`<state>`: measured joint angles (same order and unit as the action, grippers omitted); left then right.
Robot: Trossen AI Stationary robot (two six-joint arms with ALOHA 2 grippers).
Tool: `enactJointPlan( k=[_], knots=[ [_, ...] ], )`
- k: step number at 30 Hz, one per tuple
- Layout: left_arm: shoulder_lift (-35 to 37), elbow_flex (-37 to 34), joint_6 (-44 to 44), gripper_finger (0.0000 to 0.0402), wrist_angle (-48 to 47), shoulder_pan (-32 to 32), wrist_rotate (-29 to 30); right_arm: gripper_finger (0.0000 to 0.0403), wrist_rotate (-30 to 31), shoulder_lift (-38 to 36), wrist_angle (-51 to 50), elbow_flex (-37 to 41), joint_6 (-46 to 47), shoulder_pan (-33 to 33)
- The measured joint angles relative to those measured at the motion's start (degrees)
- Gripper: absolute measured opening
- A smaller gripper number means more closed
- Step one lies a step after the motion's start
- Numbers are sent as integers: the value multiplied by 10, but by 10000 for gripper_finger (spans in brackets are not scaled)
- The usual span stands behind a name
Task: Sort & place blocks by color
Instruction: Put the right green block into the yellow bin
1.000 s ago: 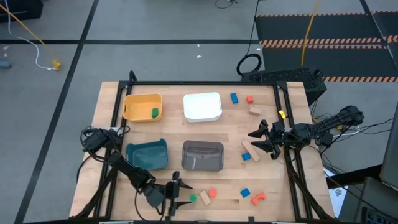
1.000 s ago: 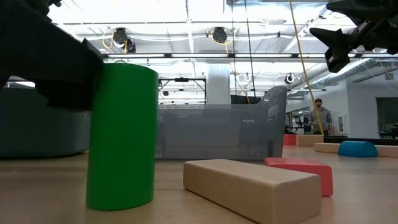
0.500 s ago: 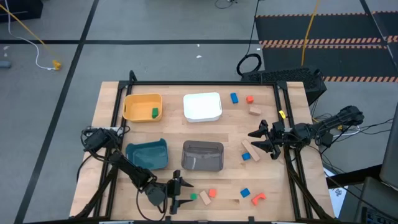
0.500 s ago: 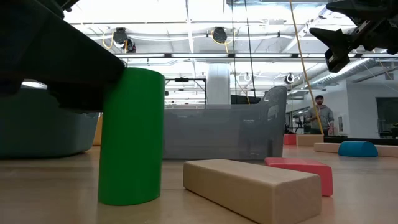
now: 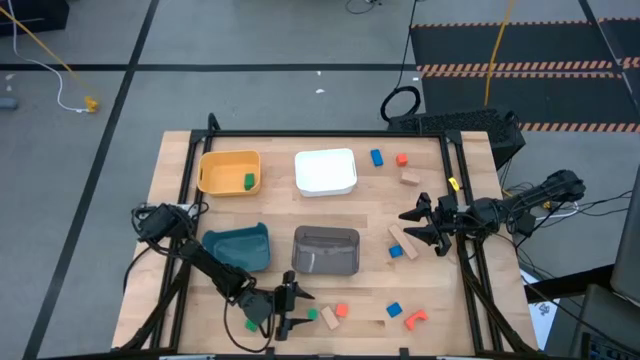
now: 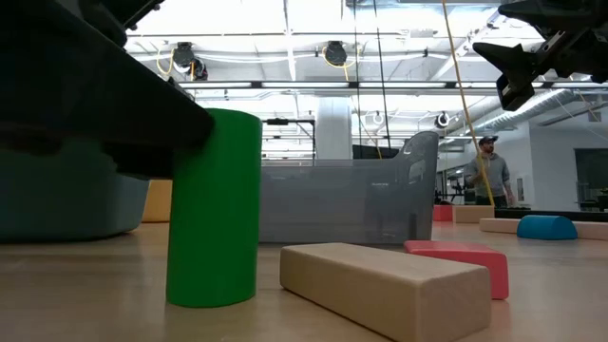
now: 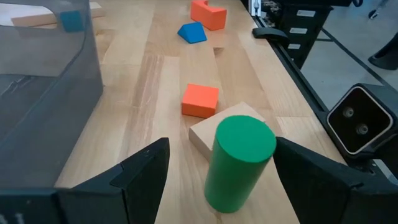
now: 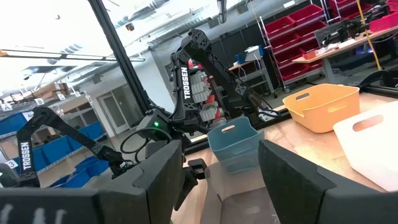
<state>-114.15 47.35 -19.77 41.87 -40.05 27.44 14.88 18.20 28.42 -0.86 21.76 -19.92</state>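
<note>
Left wrist view shows our left gripper (image 7: 217, 171) spread wide around the upright green wooden cylinder (image 7: 238, 163) near the bench's front edge; closing off-centre could topple it onto the tan wooden bar (image 7: 211, 132); our right gripper (image 5: 420, 226) hovers part-open, empty, near the right edge.

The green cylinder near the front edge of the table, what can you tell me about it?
The green cylinder is a smooth, matte, solid-looking toy block with a flat round top, standing upright on the wooden table. It stands between the open fingers of the left gripper, one of which is against its side. Right behind it lies a flat tan wooden block, very close or touching. An orange-red cube lies a little farther on.
</note>
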Motion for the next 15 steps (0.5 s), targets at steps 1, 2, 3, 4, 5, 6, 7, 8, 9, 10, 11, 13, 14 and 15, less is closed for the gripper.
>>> enactJointPlan(
  k=[1, 2, 3, 4, 5, 6, 7, 8, 9, 10, 11, 13, 14, 15],
  knots=[
    [0, 0, 0, 282, 0, 0, 0, 208, 0, 0, 0, 0, 0, 0],
    [0, 0, 0, 282, 0, 0, 0, 208, 0, 0, 0, 0, 0, 0],
    [0, 0, 0, 282, 0, 0, 0, 208, 0, 0, 0, 0, 0, 0],
    [0, 0, 0, 282, 0, 0, 0, 208, 0, 0, 0, 0, 0, 0],
    [0, 0, 0, 282, 0, 0, 0, 208, 0, 0, 0, 0, 0, 0],
    [0, 0, -1, 281, 0, 0, 0, 208, 0, 0, 0, 0, 0, 0],
    [0, 0, -3, 277, 0, 0, 0, 208, 0, 0, 0, 0, 0, 0],
    [0, 0, -7, 271, 0, 0, 0, 208, 0, 0, 0, 0, 0, 0],
    [0, 0, -9, 263, 0, 0, 0, 208, 0, 0, 0, 0, 0, 0],
    [0, 0, -10, 253, 0, 0, 0, 208, 0, 0, 0, 0, 0, 0],
    [0, 0, -9, 242, -1, 1, 0, 208, 0, 0, 0, 0, 0, 0],
    [0, 0, -5, 217, -1, 2, -1, 208, 0, 0, 0, 0, 0, 0],
    [0, 0, -2, 204, -1, 3, -2, 208, 0, 0, 0, 0, 0, 0],
    [0, 0, 1, 190, -1, 5, -3, 208, 0, 0, 0, 0, 0, 0]
  ],
)
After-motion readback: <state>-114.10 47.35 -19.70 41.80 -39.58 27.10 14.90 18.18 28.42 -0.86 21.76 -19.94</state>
